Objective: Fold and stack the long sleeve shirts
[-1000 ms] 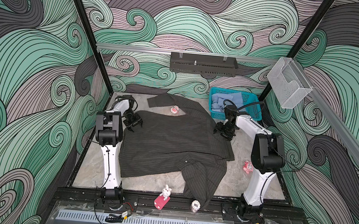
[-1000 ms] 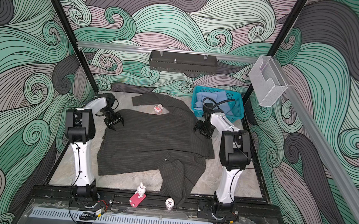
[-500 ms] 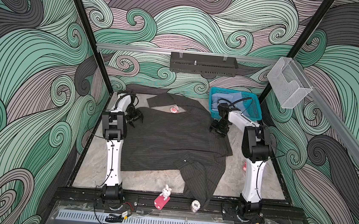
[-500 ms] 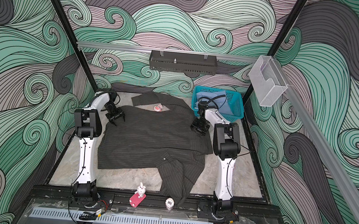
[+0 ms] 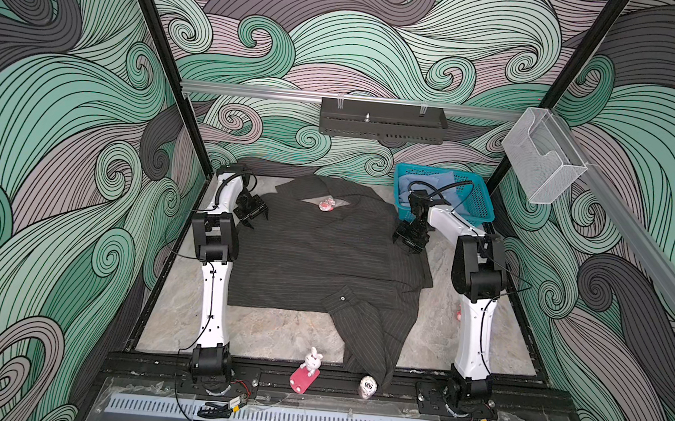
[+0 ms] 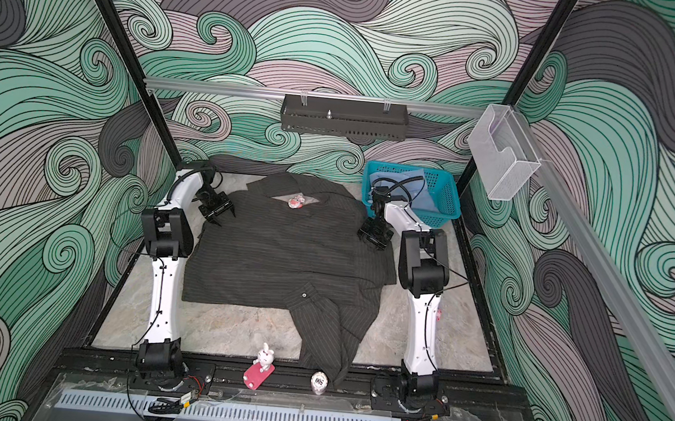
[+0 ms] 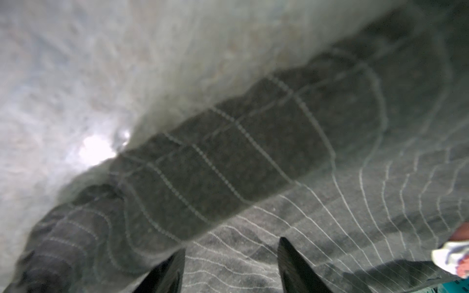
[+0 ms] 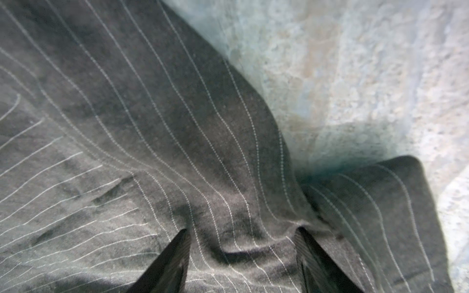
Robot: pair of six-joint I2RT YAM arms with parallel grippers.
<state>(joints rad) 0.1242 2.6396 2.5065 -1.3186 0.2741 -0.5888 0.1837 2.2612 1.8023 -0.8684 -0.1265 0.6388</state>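
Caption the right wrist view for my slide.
Right gripper, fingers spread, tips touching a bunched fold of the charcoal pinstriped shirt; marbled table beyond.

The dark shirt [image 5: 315, 259] with thin pale stripes lies spread flat on the worktop [image 5: 275, 335], right beside the teal basket [image 5: 473, 207], with its collar at the basket end and a small pink-and-white toy figure in the gap at its back edge. One long sleeve [image 5: 375, 335] is folded across and points away from the basket. The light blue shirt [image 5: 406, 188] sits bunched up inside the basket.
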